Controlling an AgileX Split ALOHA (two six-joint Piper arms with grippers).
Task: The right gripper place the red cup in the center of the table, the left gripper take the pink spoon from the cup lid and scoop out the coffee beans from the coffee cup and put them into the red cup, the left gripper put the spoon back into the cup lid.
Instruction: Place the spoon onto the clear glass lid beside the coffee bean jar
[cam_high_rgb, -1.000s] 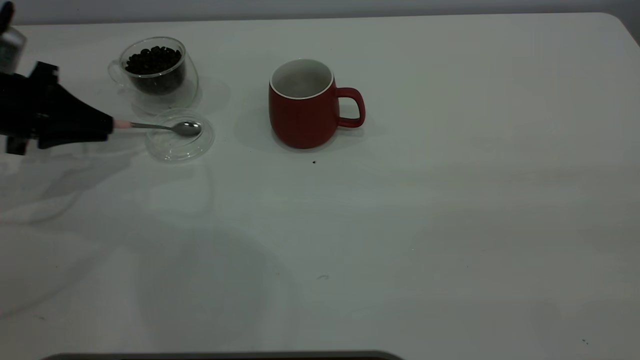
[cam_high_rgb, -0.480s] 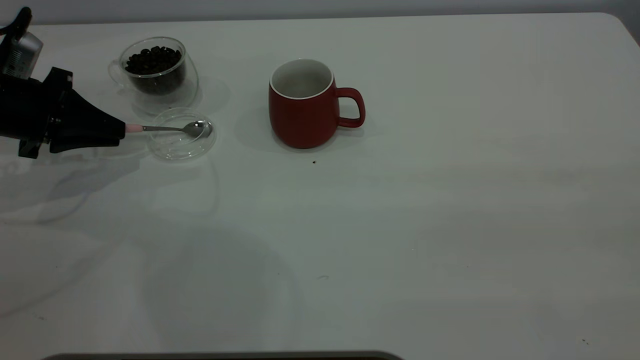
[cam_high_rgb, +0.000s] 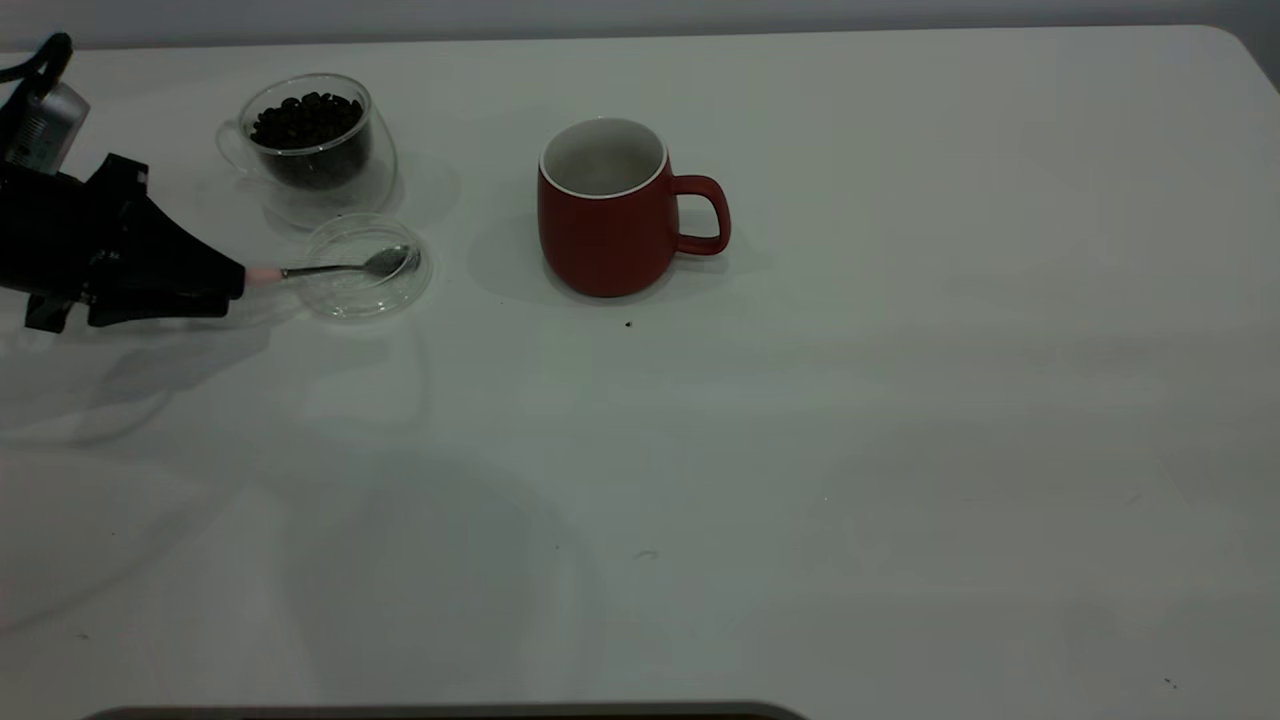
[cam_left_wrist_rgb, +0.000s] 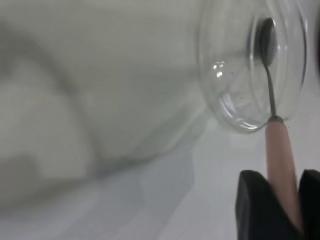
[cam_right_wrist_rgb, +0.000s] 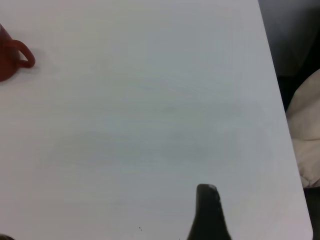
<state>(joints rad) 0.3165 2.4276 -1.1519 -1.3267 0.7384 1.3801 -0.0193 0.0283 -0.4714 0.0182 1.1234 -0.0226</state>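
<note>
The left gripper (cam_high_rgb: 232, 281) sits at the left edge of the table (cam_high_rgb: 900, 450), its fingers (cam_left_wrist_rgb: 260, 210) opening around the pink handle of the pink spoon (cam_high_rgb: 345, 267). The spoon's metal bowl lies inside the cup lid (cam_high_rgb: 366, 267), near the far-left corner. Just beyond the lid, toward the far edge, stands the coffee cup (cam_high_rgb: 308, 145), holding the coffee beans (cam_high_rgb: 305, 118). The red cup (cam_high_rgb: 608, 208) stands upright, well apart from the lid, roughly midway along the far half of the table, handle pointing toward the right edge.

The whole near half and the right side of the tabletop are open. The right gripper (cam_right_wrist_rgb: 209, 212) is above the table near its right edge; only one dark finger shows, but the gripper is open.

Count: one spoon, one lid, one glass cup, one red cup.
</note>
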